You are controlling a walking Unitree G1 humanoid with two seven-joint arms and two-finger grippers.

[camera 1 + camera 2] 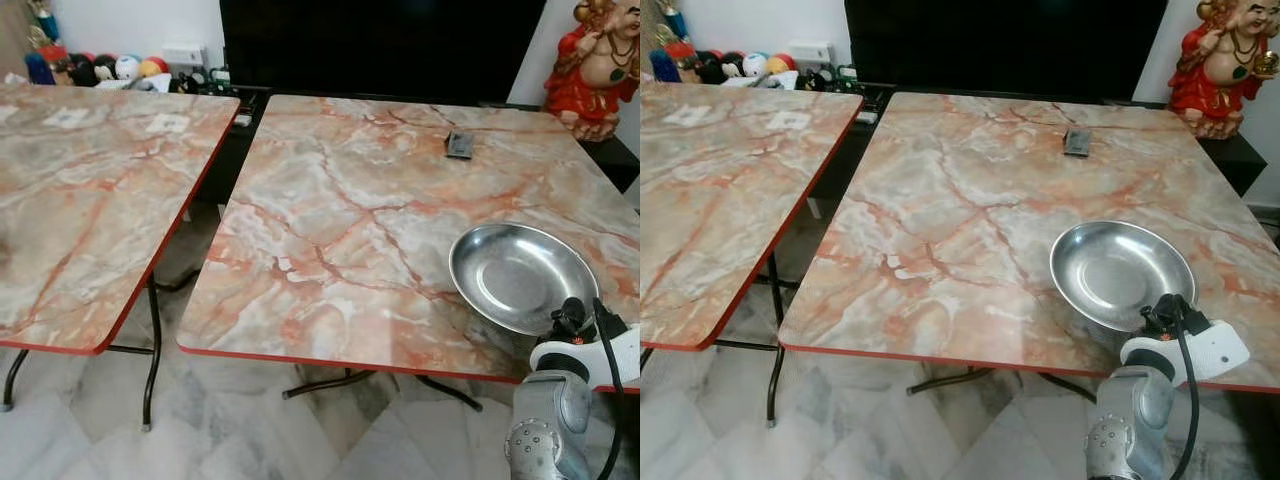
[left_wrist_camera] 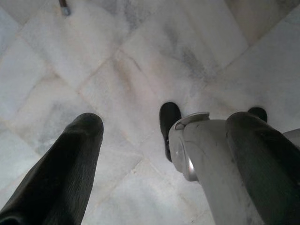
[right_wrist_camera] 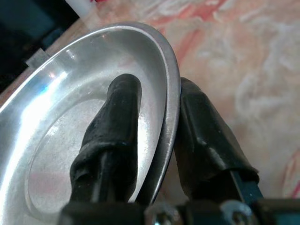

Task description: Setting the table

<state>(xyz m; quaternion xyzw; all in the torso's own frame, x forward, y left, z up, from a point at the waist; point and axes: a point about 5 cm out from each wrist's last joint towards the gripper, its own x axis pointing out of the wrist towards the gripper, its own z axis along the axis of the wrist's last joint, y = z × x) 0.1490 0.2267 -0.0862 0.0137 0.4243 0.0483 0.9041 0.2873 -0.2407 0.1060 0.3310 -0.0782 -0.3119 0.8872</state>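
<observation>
Plate: a steel plate sits over the near right part of the marbled table, tilted.
Right gripper: the right gripper pinches the plate's near rim, one finger inside the dish, the other beneath.
Left gripper: the left gripper hangs over pale floor tiles, fingers spread wide (idle).
Surroundings: a small dark object lies toward the table's far edge, well apart from the plate; a second marbled table stands to the left, with a gap between them; a red figurine stands behind on the right.
</observation>
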